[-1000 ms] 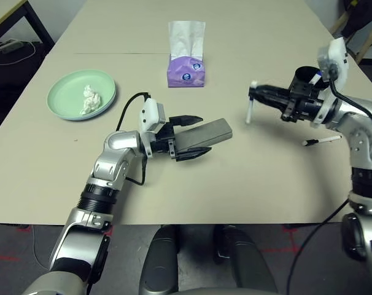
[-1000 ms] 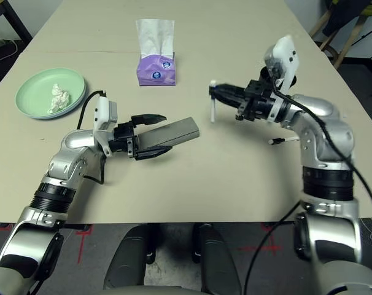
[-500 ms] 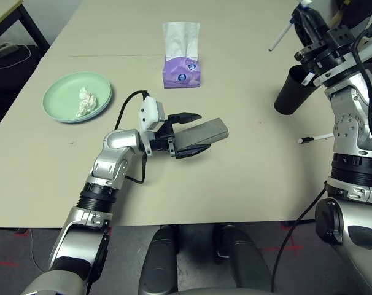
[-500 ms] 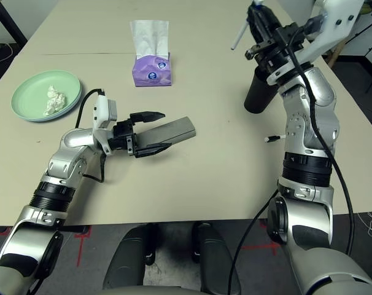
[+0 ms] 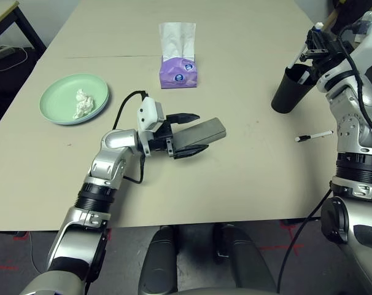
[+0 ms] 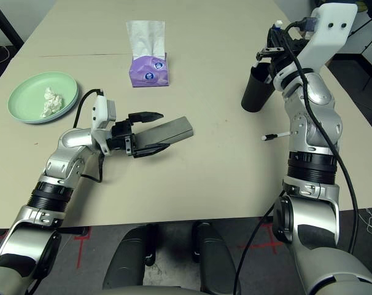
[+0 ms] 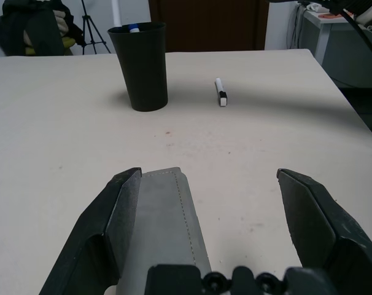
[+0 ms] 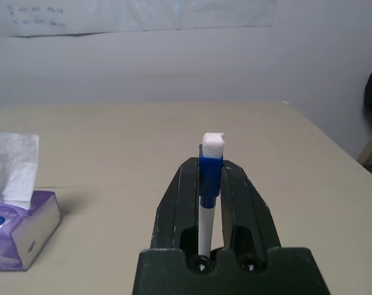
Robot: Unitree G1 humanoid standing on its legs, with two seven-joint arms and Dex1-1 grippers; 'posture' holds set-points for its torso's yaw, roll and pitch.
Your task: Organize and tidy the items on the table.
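Right claw: right claw (image 8: 212, 184) pressed together on a slim white pen with a blue cap (image 8: 209, 178), held above the tall black plastic cup (image 5: 292, 90) near the desk's (image 5: 247, 178) right edge.
Pen axis: tilted, lower end toward the cup mouth.
Left claw: left claw (image 7: 226, 215) spread, grey oblong fabric glasses case (image 7: 164, 230) against one finger.

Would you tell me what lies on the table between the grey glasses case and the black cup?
Nothing: in the left wrist view, bare table runs from the glasses case to the black cup.
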